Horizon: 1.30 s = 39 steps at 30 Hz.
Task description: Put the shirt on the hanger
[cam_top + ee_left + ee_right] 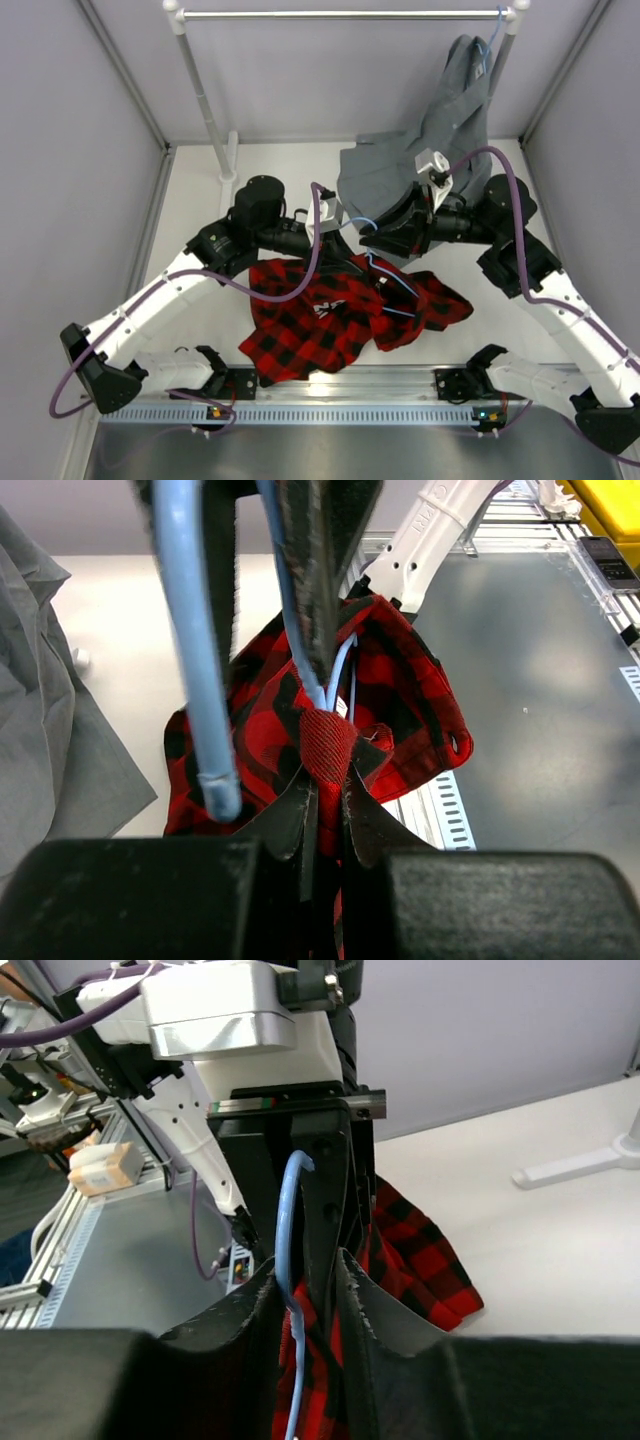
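left wrist: left tool (327, 785) pinched on red plaid shirt (400, 695) fold. right wrist: right tool (308, 1285) closing on light-blue wire hanger (283, 1220). top view alone: shirt crumpled above tabletop (280, 165) between arms, grey shirt (440, 130) hanging beyond.

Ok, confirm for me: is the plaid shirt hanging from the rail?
No: the plaid shirt is held bunched above the table, and only the grey shirt hangs from the rail.
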### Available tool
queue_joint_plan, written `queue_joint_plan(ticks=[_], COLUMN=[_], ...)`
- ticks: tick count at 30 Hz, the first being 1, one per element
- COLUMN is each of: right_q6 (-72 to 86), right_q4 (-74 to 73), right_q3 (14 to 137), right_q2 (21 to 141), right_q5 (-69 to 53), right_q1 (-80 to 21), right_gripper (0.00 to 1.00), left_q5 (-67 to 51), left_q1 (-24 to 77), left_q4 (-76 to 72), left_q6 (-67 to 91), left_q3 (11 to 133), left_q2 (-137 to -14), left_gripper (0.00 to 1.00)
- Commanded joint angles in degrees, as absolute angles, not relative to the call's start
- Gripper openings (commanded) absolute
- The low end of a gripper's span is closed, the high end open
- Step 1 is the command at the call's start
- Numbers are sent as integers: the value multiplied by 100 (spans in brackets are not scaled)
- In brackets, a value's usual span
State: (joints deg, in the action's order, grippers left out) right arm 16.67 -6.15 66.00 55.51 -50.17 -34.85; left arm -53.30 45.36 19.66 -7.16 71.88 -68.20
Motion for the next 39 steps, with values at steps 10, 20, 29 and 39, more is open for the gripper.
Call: queue_joint_plan(ticks=[10,20,29,39], right_q6=[1714,1380,818,413], right_q4=[606,607,-710,-2531], right_q3=[6065,5836,5915,6952], right_q2=[5309,4615,4044,3612], right_q5=[-5020,-3789,-2922,-2066], right_q1=[-3665,-3542,-3191,-3138], right_gripper=[0,0,0,0], left_q5=[-4940,-3324,232,1019], left_q1=[4544,4544,4544,4544], left_q4=[1512,1512,924,37], left_q6=[-598,-536,-195,237], left_q3=[7418,7304,6647,4372], left_q2=[-6733,-6179,-4582,-3999], left_gripper=[16,98,98,98])
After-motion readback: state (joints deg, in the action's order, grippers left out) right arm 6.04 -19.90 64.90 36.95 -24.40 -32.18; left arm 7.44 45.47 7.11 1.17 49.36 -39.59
